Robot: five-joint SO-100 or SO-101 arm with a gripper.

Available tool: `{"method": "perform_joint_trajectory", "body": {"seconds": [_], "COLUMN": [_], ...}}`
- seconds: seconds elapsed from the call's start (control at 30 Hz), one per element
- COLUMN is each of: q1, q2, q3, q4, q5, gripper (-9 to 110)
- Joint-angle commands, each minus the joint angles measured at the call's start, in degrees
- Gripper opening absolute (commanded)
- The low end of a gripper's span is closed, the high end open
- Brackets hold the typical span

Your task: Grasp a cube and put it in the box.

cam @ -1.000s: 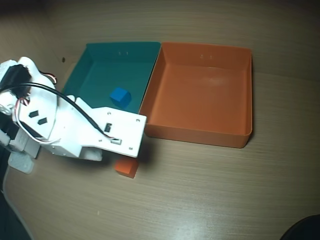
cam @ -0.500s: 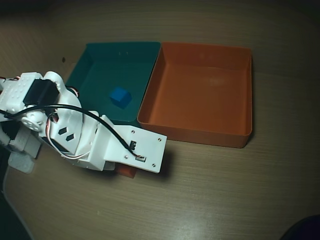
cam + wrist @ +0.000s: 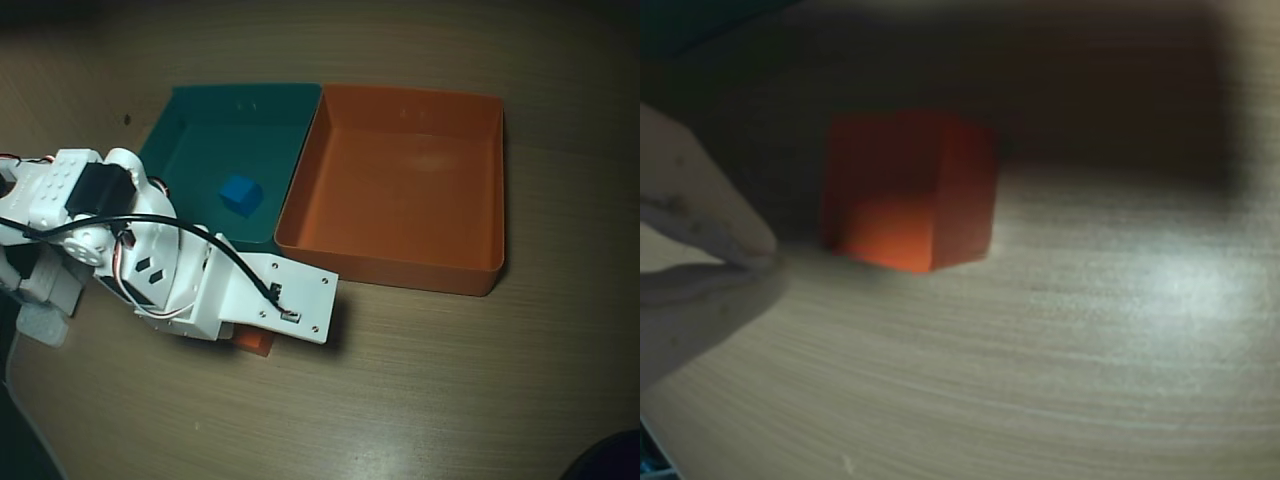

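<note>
One small matte orange cube (image 3: 908, 190) on the wooden tabletop (image 3: 1090, 350); the end effector (image 3: 740, 262) is fully shut on nothing. Approach step; next I open, then close on it.

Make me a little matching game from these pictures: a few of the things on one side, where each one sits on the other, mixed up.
Things:
1. orange cube
2. blue cube
3. orange box
4. teal box

Places:
a. inside the teal box
b. on the wooden table, mostly hidden under the arm in the overhead view
c. holds nothing
d. left of the orange box in the overhead view

Pairs: 1-b, 2-a, 3-c, 4-d
</note>
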State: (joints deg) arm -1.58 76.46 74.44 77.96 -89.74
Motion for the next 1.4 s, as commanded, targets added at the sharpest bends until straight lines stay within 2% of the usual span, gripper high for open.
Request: {"method": "perform_joint_trajectory", "body": {"seconds": [0.0, 0.9, 1.37], "q1": [0.09, 0.18, 0.97], "q2": [1.14, 1.05, 1.14], "q3": [-3.60, -3.60, -3.69], "q4": [-0.62, -0.70, -0.70], "q5": [0.26, 0.26, 0.26], "gripper": [-5, -4, 40]}}
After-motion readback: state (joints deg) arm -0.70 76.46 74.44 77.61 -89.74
